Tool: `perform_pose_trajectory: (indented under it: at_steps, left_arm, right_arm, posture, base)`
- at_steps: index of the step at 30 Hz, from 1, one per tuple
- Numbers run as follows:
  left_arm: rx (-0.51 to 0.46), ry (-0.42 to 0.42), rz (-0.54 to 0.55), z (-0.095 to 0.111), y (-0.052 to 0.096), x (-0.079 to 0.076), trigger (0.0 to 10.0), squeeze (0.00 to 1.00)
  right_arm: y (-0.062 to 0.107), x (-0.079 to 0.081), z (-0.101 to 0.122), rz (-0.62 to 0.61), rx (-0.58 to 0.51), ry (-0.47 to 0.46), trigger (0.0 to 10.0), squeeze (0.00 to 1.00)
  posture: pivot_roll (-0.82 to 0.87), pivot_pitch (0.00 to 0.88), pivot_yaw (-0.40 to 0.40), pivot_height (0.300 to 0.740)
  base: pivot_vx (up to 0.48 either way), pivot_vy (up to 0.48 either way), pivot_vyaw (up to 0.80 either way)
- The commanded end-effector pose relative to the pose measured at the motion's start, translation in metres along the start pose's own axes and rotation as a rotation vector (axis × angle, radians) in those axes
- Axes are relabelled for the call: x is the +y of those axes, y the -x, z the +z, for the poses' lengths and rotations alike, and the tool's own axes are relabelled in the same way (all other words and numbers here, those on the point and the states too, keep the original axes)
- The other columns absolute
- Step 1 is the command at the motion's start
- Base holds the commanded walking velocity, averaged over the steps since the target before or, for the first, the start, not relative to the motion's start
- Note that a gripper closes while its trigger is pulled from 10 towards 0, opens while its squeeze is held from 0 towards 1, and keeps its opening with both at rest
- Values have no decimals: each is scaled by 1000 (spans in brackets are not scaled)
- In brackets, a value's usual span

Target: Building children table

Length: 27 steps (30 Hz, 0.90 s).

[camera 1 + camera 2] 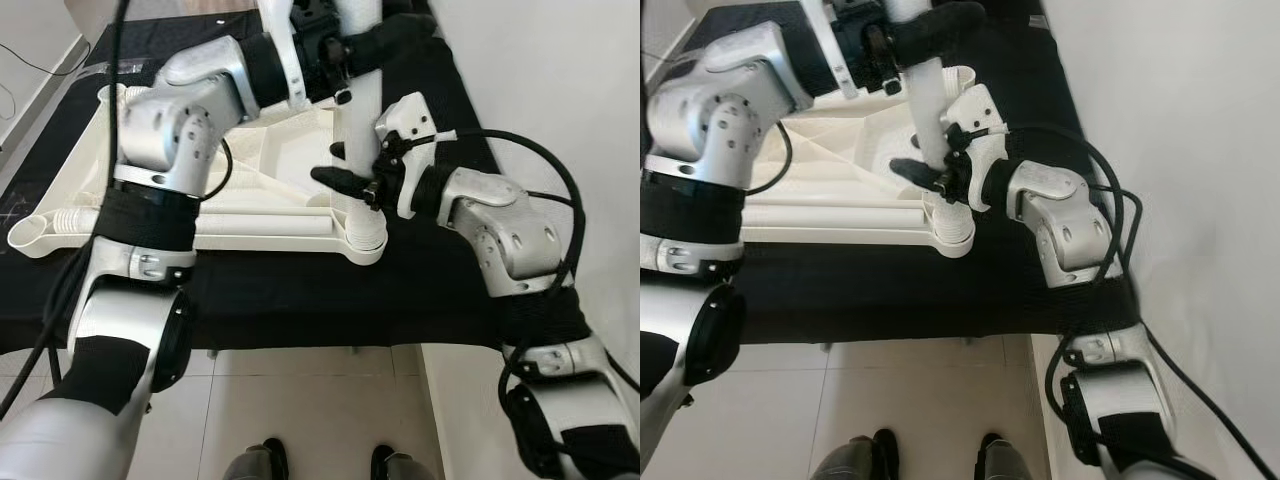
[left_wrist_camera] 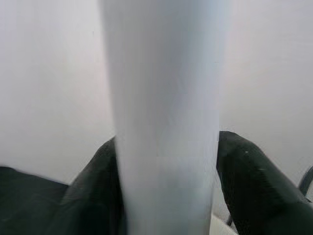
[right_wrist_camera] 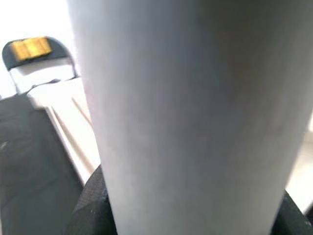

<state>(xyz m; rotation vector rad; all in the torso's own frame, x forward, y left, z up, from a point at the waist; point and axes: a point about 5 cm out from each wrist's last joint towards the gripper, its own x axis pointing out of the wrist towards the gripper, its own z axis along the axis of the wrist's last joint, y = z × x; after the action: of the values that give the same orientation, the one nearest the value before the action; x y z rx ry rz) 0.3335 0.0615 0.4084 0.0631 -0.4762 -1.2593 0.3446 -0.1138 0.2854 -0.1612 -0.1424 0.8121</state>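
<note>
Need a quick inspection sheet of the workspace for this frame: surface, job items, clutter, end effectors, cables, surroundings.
Surface: black cloth over a low platform; tiled floor in front.
Job's things: white tabletop lying upside down on the cloth; white leg standing upright in the near right corner socket; another threaded socket at the near left corner.
Clutter: nothing seen.
End effectors: left end effector shut on the leg high up; right end effector shut on the leg low, just above the socket.
Cables: black cable looping along the right arm; another running down the left side.
Surroundings: white wall to the right; chair in the right wrist view.
</note>
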Motion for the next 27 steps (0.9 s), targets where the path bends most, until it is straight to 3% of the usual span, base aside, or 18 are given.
perform_pose_trajectory:
  at_steps: [1, 2, 3, 5, 6, 8, 11, 19, 27]
  left_arm:
    - [-9, -17, 15, 5, -2, 2, 10000, 0]
    - [-12, -25, 26, 7, -2, 4, 10000, 0]
    - [-12, -25, 26, 7, -2, 4, 10000, 0]
    - [-13, -31, 29, 9, -2, 5, 10000, 0]
    - [-13, -31, 29, 9, -2, 5, 10000, 0]
    - [-8, -36, 29, 8, -1, 6, 10000, 0]
    - [-1, -40, 22, 7, -1, 6, 10000, 0]
    - [9, -47, 24, 6, 0, 7, 10000, 0]
    - [19, -47, 31, 3, 1, 7, 10000, 0]
  right_arm:
    - [4, 8, -24, -101, 80, -69, 0, 0]
    - [9, 11, -32, -249, 106, -82, 0, 0]
    - [9, 11, -32, -249, 106, -82, 0, 0]
    - [18, 23, -40, -465, 126, -65, 0, 0]
    - [18, 23, -40, -465, 126, -65, 0, 0]
    - [21, 40, -40, -566, 96, -76, 0, 0]
    - [17, 49, -35, -576, 65, -69, 0, 0]
    - [14, 50, -23, -588, -8, -6, 0, 0]
    - [13, 54, -20, -578, -41, -11, 0, 0]
  posture:
    - [-53, 233, 64, 740]
    - [-54, 235, 65, 740]
    - [-54, 235, 65, 740]
    - [-56, 235, 68, 740]
    - [-56, 235, 68, 740]
    - [-58, 236, 70, 740]
    - [-57, 230, 73, 740]
    - [-55, 221, 72, 740]
    - [-60, 215, 72, 740]
  base:
    - [0, 0, 0]
    - [0, 0, 0]
    - [0, 0, 0]
    - [0, 0, 0]
    - [0, 0, 0]
    - [0, 0, 0]
    - [0, 0, 0]
    - [0, 0, 0]
    - [0, 0, 0]
